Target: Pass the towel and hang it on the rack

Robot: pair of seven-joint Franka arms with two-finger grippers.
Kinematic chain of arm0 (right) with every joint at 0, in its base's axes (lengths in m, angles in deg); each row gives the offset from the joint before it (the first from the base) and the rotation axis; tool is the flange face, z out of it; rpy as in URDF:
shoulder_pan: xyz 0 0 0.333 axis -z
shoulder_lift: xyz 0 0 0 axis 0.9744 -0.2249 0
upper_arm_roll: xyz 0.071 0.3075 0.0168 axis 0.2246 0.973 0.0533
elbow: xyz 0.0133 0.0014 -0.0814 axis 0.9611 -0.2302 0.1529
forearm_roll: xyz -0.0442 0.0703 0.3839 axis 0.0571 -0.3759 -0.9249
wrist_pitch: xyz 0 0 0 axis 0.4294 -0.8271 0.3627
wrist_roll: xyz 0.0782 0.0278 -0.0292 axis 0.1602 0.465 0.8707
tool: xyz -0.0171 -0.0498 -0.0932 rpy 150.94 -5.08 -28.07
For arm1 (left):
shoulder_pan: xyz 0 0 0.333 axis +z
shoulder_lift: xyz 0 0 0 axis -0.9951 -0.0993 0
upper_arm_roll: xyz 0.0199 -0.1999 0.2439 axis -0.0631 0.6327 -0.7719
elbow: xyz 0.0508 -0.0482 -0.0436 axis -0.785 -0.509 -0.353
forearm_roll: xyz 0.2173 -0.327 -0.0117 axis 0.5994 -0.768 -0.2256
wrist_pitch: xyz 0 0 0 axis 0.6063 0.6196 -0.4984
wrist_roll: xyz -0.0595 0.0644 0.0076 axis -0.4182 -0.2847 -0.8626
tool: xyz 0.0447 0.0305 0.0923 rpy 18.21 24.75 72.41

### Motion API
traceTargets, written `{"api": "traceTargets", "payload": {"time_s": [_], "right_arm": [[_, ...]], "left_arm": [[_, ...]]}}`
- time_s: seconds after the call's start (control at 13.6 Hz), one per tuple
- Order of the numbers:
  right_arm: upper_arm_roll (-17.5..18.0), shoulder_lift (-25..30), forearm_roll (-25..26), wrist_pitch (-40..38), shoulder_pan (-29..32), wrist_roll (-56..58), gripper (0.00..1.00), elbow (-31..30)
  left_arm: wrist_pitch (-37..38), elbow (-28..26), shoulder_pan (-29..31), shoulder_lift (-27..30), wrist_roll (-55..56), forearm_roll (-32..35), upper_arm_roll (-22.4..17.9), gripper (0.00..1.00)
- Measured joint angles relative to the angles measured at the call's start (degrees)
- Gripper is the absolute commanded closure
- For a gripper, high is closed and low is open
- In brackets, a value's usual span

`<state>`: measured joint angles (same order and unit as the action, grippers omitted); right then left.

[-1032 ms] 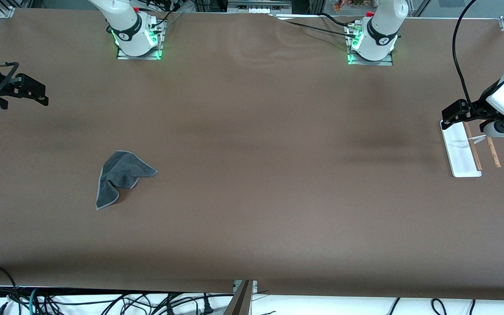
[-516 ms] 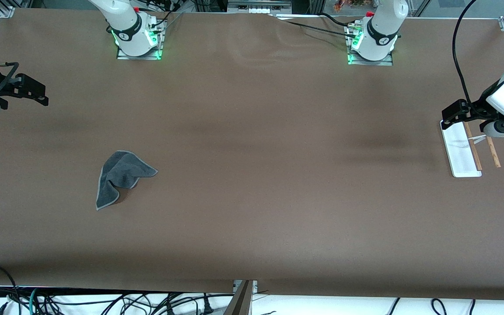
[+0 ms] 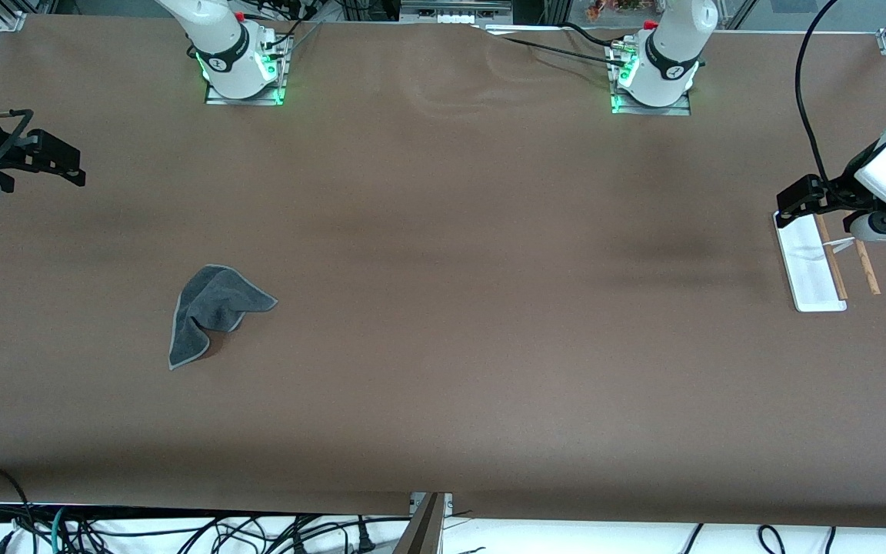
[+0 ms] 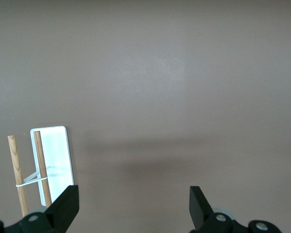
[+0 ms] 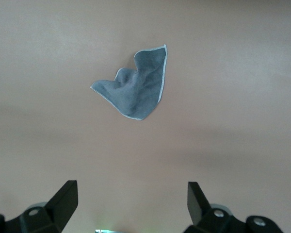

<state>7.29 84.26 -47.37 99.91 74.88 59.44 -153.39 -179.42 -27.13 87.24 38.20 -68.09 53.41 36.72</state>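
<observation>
Both claws spread, empty: right claw (image 5: 131, 206) at the surface's (image 3: 443, 385) nine o'clock edge, half cut off; left claw (image 4: 133, 208) over the rack (image 3: 820, 265), white slab, thin wooden rods. Towel (image 3: 208, 312), crumpled grey microfibre, lies toward the right arm's end.

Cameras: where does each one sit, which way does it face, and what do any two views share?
Front view: high across the table, facing both bases; shows towel, rack, left gripper, right gripper.
Left wrist view: looks down past its open fingers at the rack.
Right wrist view: looks down past open fingers at the towel.
Front shares one object with each wrist.
</observation>
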Motion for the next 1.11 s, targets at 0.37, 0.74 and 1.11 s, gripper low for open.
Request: {"api": "traceTargets", "payload": {"time_s": [0.37,0.74,1.11], "right_arm": [[0.1,-1.0,-0.2,0.6,0.0,0.0,0.00,0.0],[0.2,-3.7,-0.8,3.3,0.0,0.0,0.00,0.0],[0.7,-8.9,-0.8,10.1,-0.6,0.0,0.00,0.0]], "left_arm": [[0.0,0.0,0.0,0.0,0.0,0.0,0.0,0.00],[0.0,0.0,0.0,0.0,0.0,0.0,0.0,0.00],[0.0,0.0,0.0,0.0,0.0,0.0,0.0,0.00]]}}
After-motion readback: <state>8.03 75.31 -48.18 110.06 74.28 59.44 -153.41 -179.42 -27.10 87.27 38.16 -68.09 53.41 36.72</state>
